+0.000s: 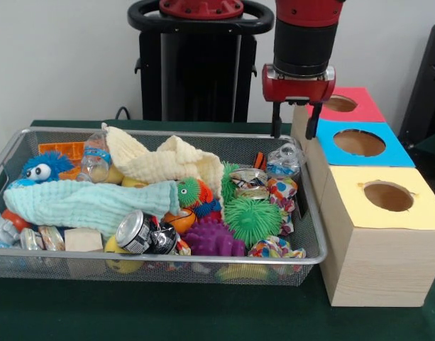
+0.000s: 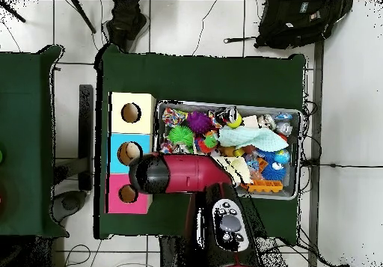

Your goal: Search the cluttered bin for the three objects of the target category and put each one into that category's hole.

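The wire mesh bin (image 1: pixel 167 132) is full of clutter; it also shows in the overhead view (image 2: pixel 224 104). One clear bottle with a blue label (image 1: pixel 95 158) lies at the bin's far left. Another clear dented bottle (image 1: pixel 282 160) lies at the far right corner. I see no third bottle. The red-topped hole (image 1: pixel 340 104) is on the farthest box and also shows in the overhead view (image 2: pixel 128 194). My gripper (image 1: pixel 295 126) is open and empty. It hangs above the bin's far right corner, just left of the red and blue boxes.
The blue-topped hole (image 1: pixel 359 142) and the yellow-topped hole (image 1: pixel 387 195) sit in a row nearer the camera. Cloths (image 1: pixel 89 202), spiky balls (image 1: pixel 252 219), cans (image 1: pixel 135 231) and a blue plush toy (image 1: pixel 43 167) fill the bin.
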Action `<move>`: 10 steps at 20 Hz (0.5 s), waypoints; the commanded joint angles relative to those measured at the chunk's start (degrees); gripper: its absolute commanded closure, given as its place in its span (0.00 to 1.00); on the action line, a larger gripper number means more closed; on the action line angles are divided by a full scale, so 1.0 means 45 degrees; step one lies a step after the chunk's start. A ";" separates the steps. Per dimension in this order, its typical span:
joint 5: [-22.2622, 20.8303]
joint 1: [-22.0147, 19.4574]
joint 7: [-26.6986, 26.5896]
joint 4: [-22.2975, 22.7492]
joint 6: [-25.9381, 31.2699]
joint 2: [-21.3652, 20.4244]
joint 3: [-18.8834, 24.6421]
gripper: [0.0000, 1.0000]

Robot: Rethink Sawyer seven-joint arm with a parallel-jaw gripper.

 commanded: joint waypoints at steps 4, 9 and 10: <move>0.0094 -0.0533 0.0546 -0.0324 0.1297 0.0545 0.0817 0.00; -0.0032 -0.0771 0.0252 -0.0525 0.1372 0.0672 0.0895 0.00; -0.0030 -0.0774 0.0262 -0.0540 0.1406 0.0675 0.0903 0.00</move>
